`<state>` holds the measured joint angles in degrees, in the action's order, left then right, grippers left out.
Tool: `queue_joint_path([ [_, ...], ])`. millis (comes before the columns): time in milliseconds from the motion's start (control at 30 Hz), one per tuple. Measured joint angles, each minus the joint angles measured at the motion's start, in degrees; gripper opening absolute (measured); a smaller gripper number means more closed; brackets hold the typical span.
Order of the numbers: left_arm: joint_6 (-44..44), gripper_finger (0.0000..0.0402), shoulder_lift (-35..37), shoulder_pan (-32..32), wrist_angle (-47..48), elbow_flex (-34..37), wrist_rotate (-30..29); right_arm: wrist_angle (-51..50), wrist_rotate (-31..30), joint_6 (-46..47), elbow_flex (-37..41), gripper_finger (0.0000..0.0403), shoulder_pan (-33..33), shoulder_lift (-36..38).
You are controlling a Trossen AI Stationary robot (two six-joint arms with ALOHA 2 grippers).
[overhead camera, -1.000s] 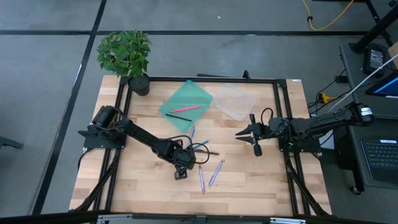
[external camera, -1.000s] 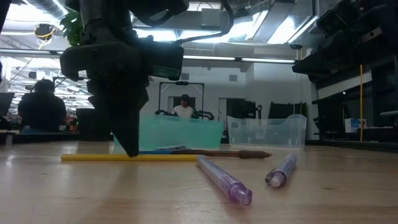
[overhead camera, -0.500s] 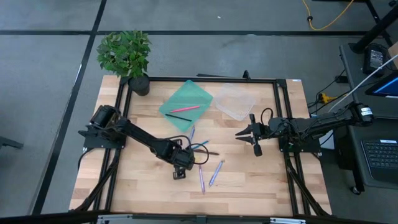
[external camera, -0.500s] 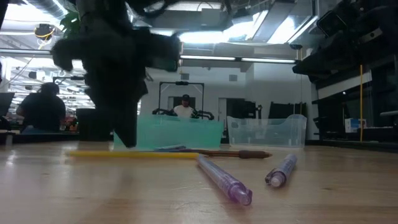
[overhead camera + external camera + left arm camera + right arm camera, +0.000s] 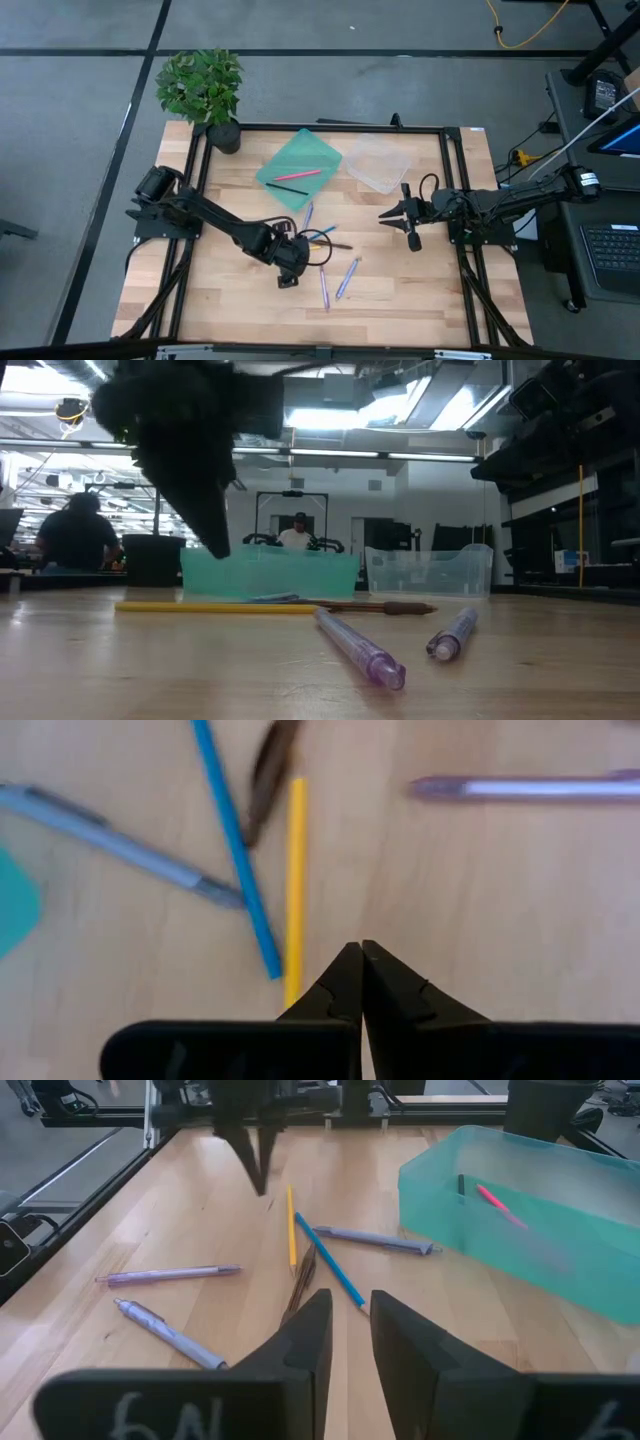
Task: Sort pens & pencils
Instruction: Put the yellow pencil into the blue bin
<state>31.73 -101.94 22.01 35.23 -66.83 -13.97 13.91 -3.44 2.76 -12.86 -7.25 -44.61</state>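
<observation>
Leftmost, a potted plant (image 5: 203,92) stands at the table's far left corner. Left arm reaches in toward table centre; left gripper (image 5: 288,278) hangs above the wood just beside the loose cluster, fingers pressed together tip to tip, nothing between them. Left wrist view: its closed tips sit over the near end of the yellow pencil (image 5: 294,890), apart from it as far as can be told.

Cluster at table centre: yellow pencil, blue pencil (image 5: 236,848) crossing beside it, a dark brown pencil (image 5: 268,778), a grey-blue pen (image 5: 115,845) angled toward the teal tray. Low view shows the yellow pencil (image 5: 215,608) lying flat on the wood, dark pencil (image 5: 375,607) behind it.

Just in front of the cluster, two lavender pens (image 5: 337,281) lie side by side, near each other, not touching.

Teal tray (image 5: 318,150), far centre: holds a pink pencil (image 5: 299,176) and a black one (image 5: 287,189). Clear tray (image 5: 380,164) sits next to it on the right; contents cannot be made out.

Right gripper (image 5: 412,224) hovers over bare table right of centre, well apart from the pens; fingers parted by a narrow gap, holding nothing.
</observation>
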Motion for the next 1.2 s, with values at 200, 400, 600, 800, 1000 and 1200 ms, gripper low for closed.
queue_joint_path([
  [200,0.72,0.0012,-0.88,-1.26,-0.3,0.02,-1.0,-0.02,0.0,0.09,0.0,0.0075,0.01,-0.01],
  [400,-0.38,0.0065,-0.86,-1.88,-2.42,0.02,-2.01,-0.04,0.0,0.05,0.0,0.0075,0.01,0.01],
  [600,-0.4,0.0098,-0.86,-2.71,-2.37,0.02,-1.65,-0.07,0.0,0.05,0.0,0.0074,0.01,-0.01],
  [800,-2.11,0.01,-2.56,-3.26,-2.44,-0.04,-1.28,-0.09,0.0,0.03,-0.01,0.0074,0.01,0.01],
  [1000,-4.29,0.01,-6.42,-4.39,-2.61,-0.04,1.68,-0.17,0.0,-0.02,0.0,0.0075,0.01,0.0],
  [1200,-4.46,0.01,-7.29,-5.68,-1.84,-0.1,2.02,-0.17,0.0,-0.02,-0.01,0.0075,0.0,0.01],
])
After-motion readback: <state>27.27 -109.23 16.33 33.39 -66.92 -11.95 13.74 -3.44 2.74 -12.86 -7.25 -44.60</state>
